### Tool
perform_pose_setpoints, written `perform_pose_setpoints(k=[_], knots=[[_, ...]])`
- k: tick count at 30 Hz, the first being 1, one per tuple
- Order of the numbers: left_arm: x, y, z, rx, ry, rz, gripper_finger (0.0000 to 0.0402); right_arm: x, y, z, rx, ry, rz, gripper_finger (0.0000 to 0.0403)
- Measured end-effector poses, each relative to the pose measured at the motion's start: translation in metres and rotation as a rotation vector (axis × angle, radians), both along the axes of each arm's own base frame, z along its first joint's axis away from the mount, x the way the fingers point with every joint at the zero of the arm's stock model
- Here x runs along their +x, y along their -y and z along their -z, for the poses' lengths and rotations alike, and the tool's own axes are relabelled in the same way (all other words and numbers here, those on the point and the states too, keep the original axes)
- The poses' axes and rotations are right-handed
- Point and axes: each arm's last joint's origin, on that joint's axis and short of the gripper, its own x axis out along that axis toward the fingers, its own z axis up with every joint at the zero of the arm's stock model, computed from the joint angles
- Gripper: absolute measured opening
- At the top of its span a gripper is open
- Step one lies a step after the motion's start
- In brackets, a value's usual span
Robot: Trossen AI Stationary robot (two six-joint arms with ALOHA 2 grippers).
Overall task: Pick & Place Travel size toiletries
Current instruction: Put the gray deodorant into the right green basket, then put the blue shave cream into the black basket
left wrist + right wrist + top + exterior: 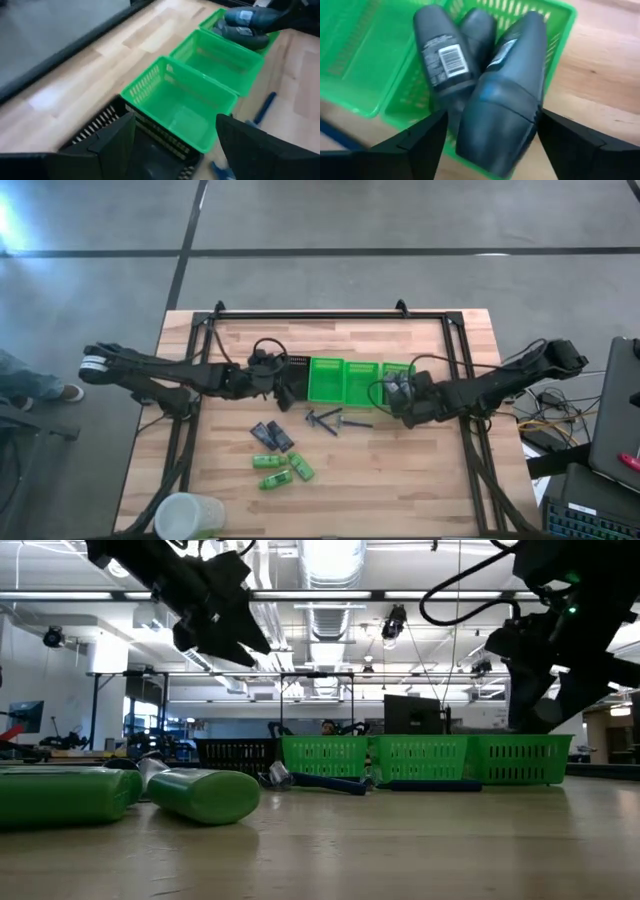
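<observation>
Inspection from the high view found the right gripper [398, 393] positioned over the rightmost green tray [397, 372] of a row of three, with grey bottles [392, 388] showing dark beneath it at that tray. The left gripper [283, 393] sat at the black slotted tray [294, 370], just beside the leftmost green tray [324, 380]. On the wooden table [420, 480], dark razor-like sticks [328, 420] lay in front of the trays, dark flat packets [272, 436] nearer the left arm, and green tubes [283, 469] below those; a pale cup [189, 515] stood at the table's near left corner. The low view showed two green tubes [205, 794] lying on their sides close to the camera, the trays in a row behind them, and both arms raised above the surface. In the left wrist view, the left gripper's fingers [115, 142] stood well apart and held nothing, framing the black slotted tray and the empty leftmost green tray [175, 102]. In the right wrist view, the right gripper's fingers [420, 142] stood apart on either side of a grey bottle [507, 95], which lay tilted across the tray's rim [560, 30]; whether the fingers touched it could not be determined. Two further grey bottles [445, 57] lay in the same tray, touching the first.
</observation>
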Motion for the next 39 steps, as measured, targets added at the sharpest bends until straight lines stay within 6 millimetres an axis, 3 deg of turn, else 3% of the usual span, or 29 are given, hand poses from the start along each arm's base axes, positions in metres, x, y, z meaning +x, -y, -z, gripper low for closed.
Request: perform_pose_setpoints(k=[10,19,23,25,28,32,35,39], knots=[[-0.012,0.004,0.017,-0.187,-0.179,0.049,0.0282,0.009,-0.002,-0.027,-0.025,-0.033,-0.111,0.0365],[-0.028,0.017,0.027,-0.349,-0.374,0.177,0.0282,0.003,-0.003,-0.034,-0.004,-0.043,-0.17,0.0368],[-0.041,0.019,0.034,-0.487,-0.504,0.094,0.0282,0.0,-0.002,-0.041,0.0,-0.015,-0.194,0.0368],[-0.044,0.023,0.035,-0.533,-0.546,0.134,0.0282,-0.002,-0.002,-0.044,-0.003,-0.008,-0.211,0.0368],[-0.042,0.04,0.033,-0.43,-0.552,0.393,0.0282,-0.004,-0.001,-0.047,-0.017,-0.013,-0.259,0.0368],[-0.039,0.068,0.032,-0.052,-0.544,0.808,0.0282,-0.005,0.0,-0.048,-0.037,-0.034,-0.314,0.0368],[-0.037,0.084,0.039,0.176,-0.59,0.955,0.0282,-0.004,0.0,-0.048,-0.039,-0.037,-0.319,0.0368],[-0.026,0.09,0.055,0.189,-0.627,1.022,0.0282,-0.004,-0.001,-0.048,-0.036,-0.033,-0.311,0.0368]])
